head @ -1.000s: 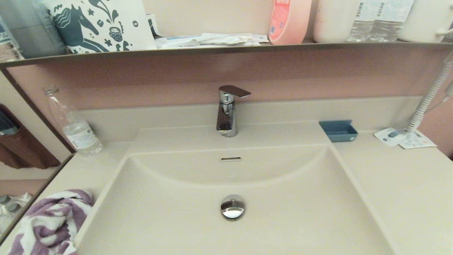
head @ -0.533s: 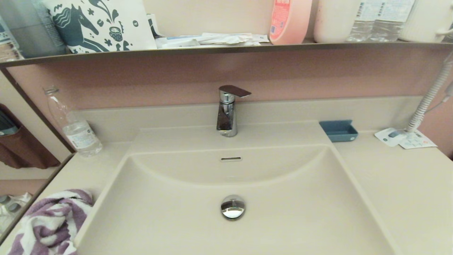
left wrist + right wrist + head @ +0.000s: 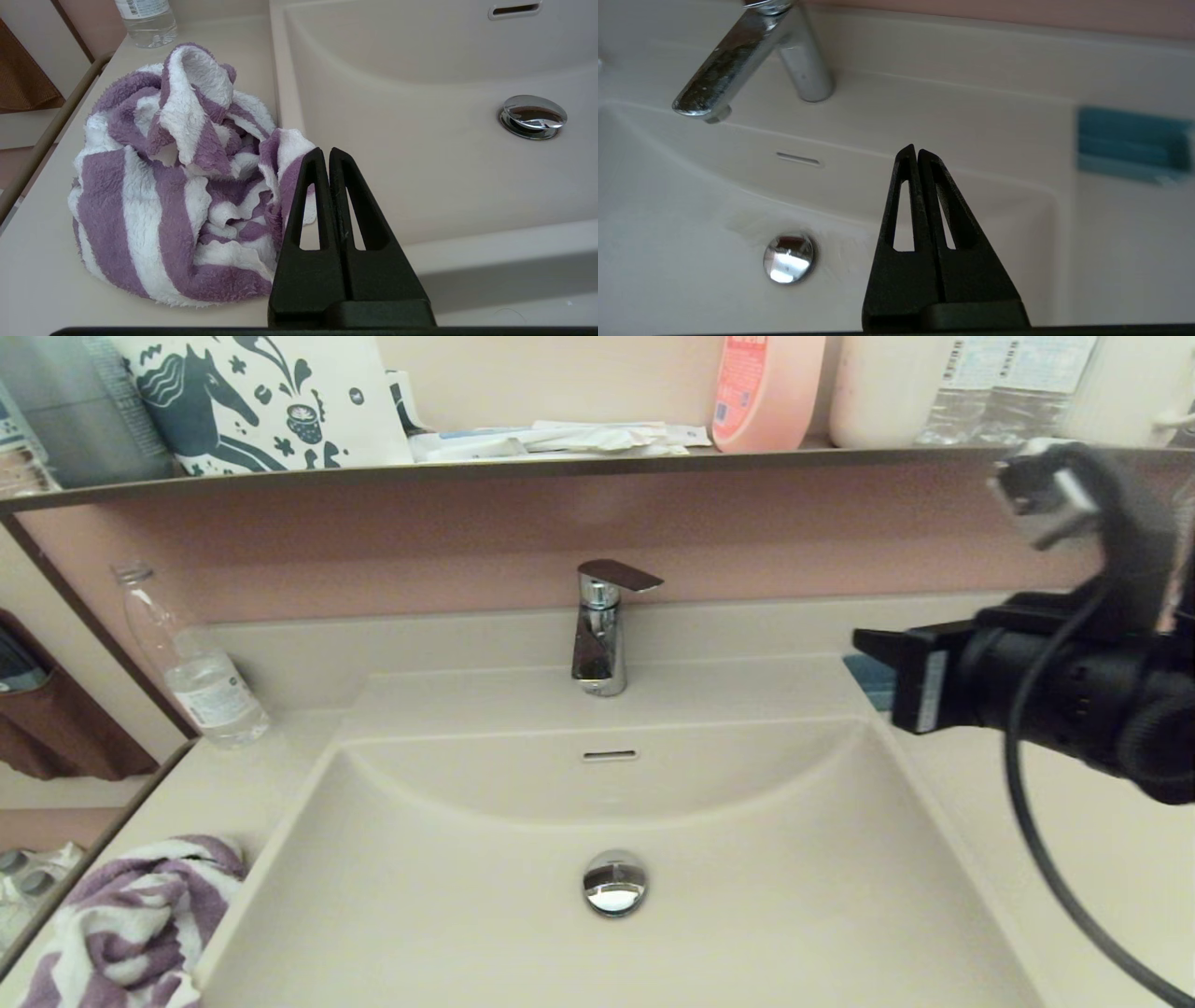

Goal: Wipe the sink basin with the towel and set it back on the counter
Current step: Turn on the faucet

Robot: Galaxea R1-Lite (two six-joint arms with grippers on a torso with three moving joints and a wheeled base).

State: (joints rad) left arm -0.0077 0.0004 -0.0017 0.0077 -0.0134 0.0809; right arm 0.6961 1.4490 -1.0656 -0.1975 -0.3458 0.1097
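Note:
The purple and white striped towel (image 3: 131,924) lies crumpled on the counter (image 3: 1074,859) at the front left, next to the sink basin (image 3: 747,915). In the left wrist view my left gripper (image 3: 325,151) is shut and empty. It hovers just by the towel's (image 3: 177,186) right edge, near the basin's (image 3: 444,177) left rim. My right arm (image 3: 1055,700) reaches in from the right above the basin's right rim. Its gripper (image 3: 916,150) is shut and empty, pointing at the basin's (image 3: 668,233) rear wall. The chrome drain plug (image 3: 614,882) sits mid-basin.
A chrome faucet (image 3: 597,635) stands behind the basin. A water bottle (image 3: 201,681) stands at the back left of the counter. A blue tray (image 3: 1129,144) sits at the back right. The dark-edged shelf (image 3: 560,467) above carries bottles and a bag. A brown cloth (image 3: 56,737) hangs at far left.
My right arm has come into the head view from the right and now hangs over the basin's right rim. The towel has not moved.

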